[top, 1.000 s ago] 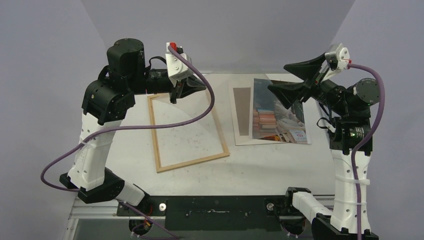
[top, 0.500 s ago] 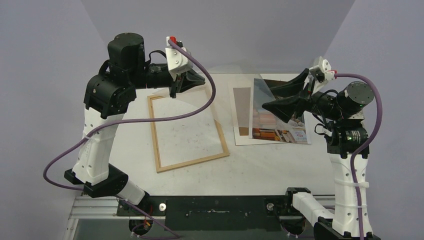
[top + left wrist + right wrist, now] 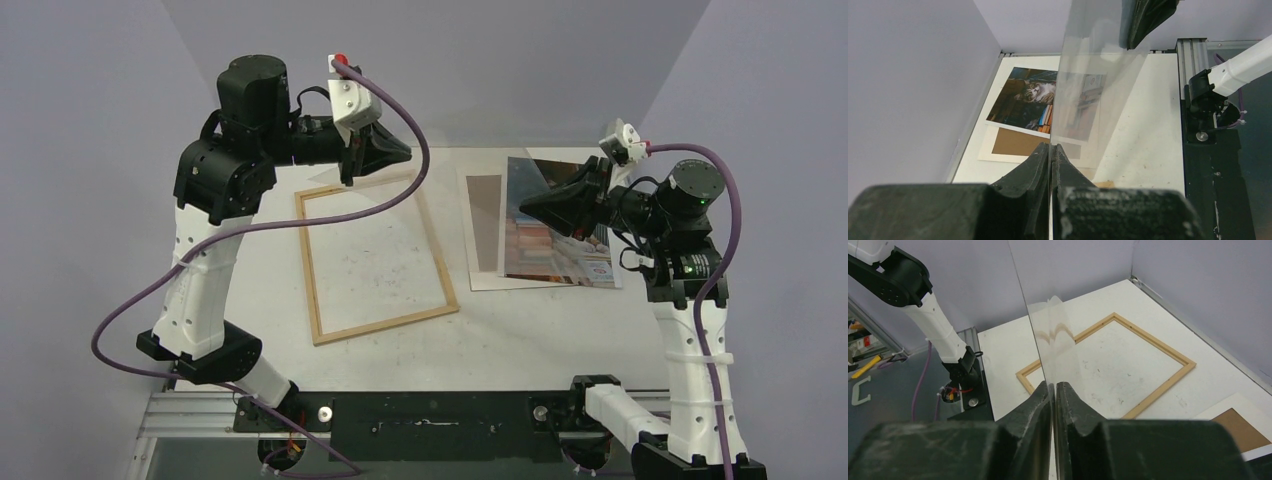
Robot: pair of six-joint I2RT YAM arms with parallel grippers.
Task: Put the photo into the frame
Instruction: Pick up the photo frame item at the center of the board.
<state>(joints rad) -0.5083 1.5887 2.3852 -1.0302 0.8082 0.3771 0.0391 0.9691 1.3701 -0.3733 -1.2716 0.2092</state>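
The light-wood frame (image 3: 315,290) lies flat on the table left of centre, with bare table showing inside it; the right wrist view shows the frame (image 3: 1161,389) too. The photo (image 3: 560,250) of a cat on books lies face up at the right; in the left wrist view the photo (image 3: 1028,100) sits near the back wall. A clear pane (image 3: 1093,90) hangs in the air between the arms. My left gripper (image 3: 405,152) is shut on one edge of it, with my left gripper (image 3: 1052,146) pinching it thin. My right gripper (image 3: 522,210) is shut on the opposite edge; the pane (image 3: 1048,340) rises from my right gripper (image 3: 1053,384).
A white mat with a brown backing board (image 3: 487,220) lies between frame and photo, partly under the photo. Grey walls close in the back and both sides. The black base rail (image 3: 430,410) runs along the near edge.
My right gripper has closed from wide open onto the pane's edge while moving down and left. The left arm has raised its end of the pane slightly.
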